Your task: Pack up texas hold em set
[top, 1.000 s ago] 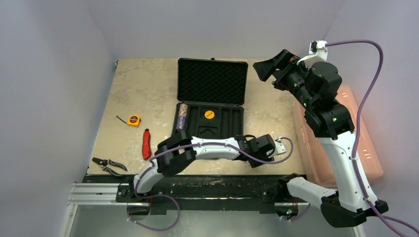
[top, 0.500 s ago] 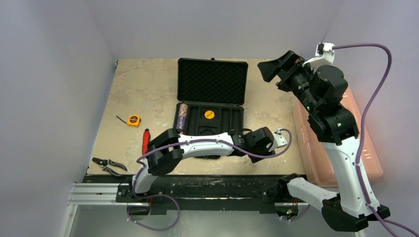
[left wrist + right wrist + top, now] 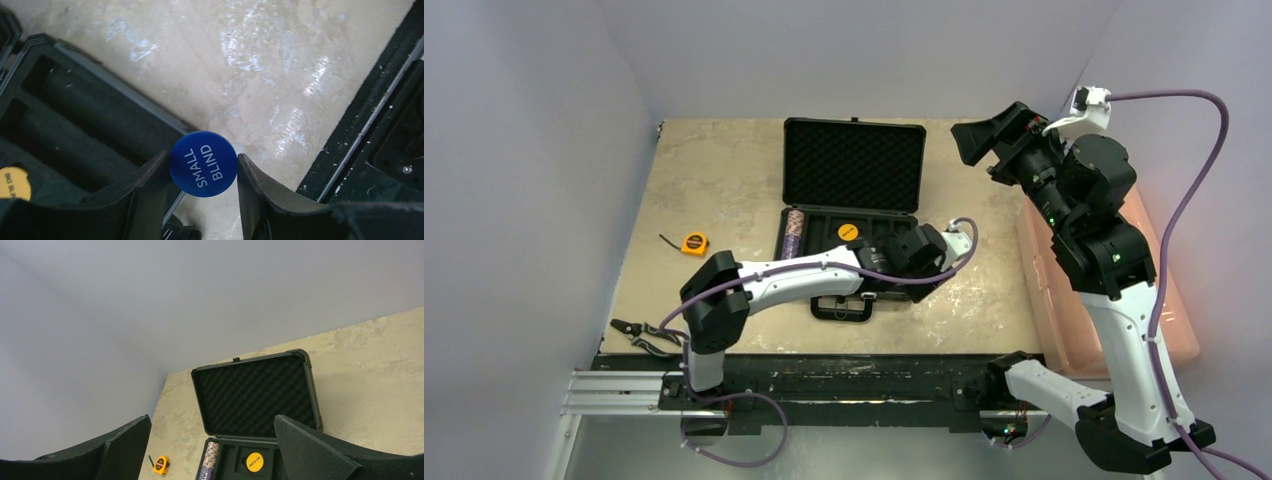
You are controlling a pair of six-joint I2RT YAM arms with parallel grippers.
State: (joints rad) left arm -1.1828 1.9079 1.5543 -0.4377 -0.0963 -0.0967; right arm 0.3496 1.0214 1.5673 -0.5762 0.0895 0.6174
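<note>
Marble-patterned tabletop (image 3: 724, 180) bearing, near its left edge, a yellow round tape measure (image 3: 694, 243) and, at its near-left corner, black-handled pliers (image 3: 639, 335); neither belongs to the set. At mid-table toward the far edge lies the black hard briefcase (image 3: 786, 170), its lid open to show grey egg-crate foam (image 3: 854, 165). In the moulded black tray (image 3: 890, 228), a column of small patterned chips (image 3: 795, 235) fills the leftmost groove, and a yellow round disc (image 3: 848, 232) sits in a pocket just beside it. The left gripper (image 3: 202, 159) hovers over the right part of the tray, clamping a blue round disc lettered SMALL BLIND (image 3: 203, 165) by its rim, face toward the wrist camera. In that view the disc hangs above the case's right-hand rim, with bare tabletop beyond. The right gripper (image 3: 976, 142) is raised above the far-right corner, jaws spread wide and holding nothing. A translucent pink plastic bin (image 3: 1169, 320) stands off the right edge. To do the step well, the disc should probably be carried inward over a free pocket, tilted flat, and lowered until it seats before the jaws part. Letting go at the rim risks it rolling onto the tabletop. Which pocket is meant for it cannot be told.
</note>
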